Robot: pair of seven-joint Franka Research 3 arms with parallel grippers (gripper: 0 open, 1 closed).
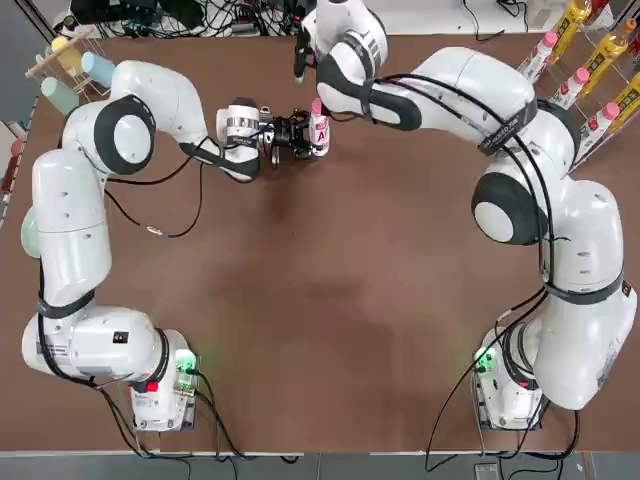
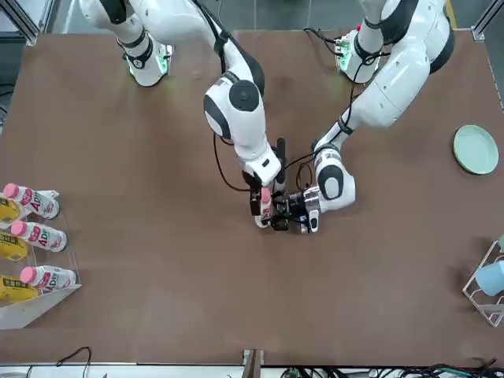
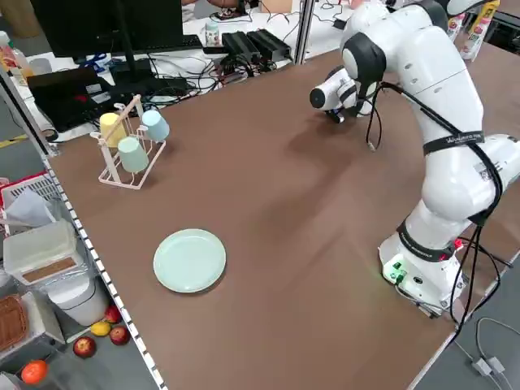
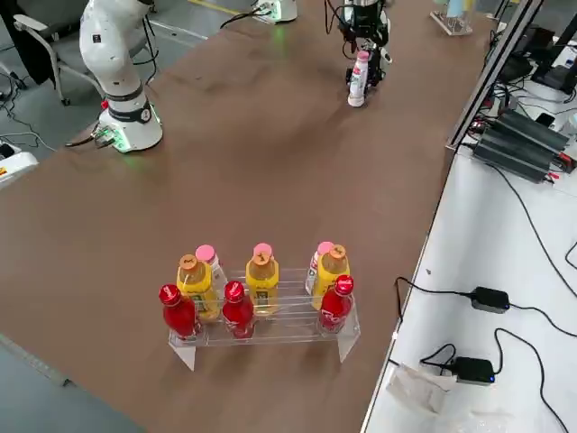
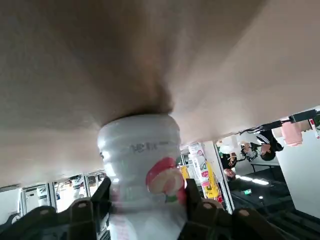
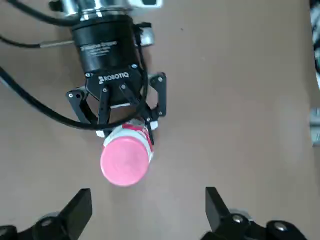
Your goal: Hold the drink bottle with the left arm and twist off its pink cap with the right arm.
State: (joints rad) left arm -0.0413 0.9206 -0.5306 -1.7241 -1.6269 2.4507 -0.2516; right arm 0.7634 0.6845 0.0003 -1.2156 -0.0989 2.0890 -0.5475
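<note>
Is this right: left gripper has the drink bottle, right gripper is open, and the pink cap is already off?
Cap's wrong: the pink cap is still on the drink bottle, per the right wrist view. Rest stands.

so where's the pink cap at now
The pink cap sits atop the bottle in the left pincer, seen in the right wrist view just below that pincer's black body.

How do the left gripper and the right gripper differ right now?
The left gripper is shut on the white drink bottle; the right gripper is open and holds nothing. The left gripper is at the bottle's body; the right gripper faces its pink cap. Both have black fingers.
</note>
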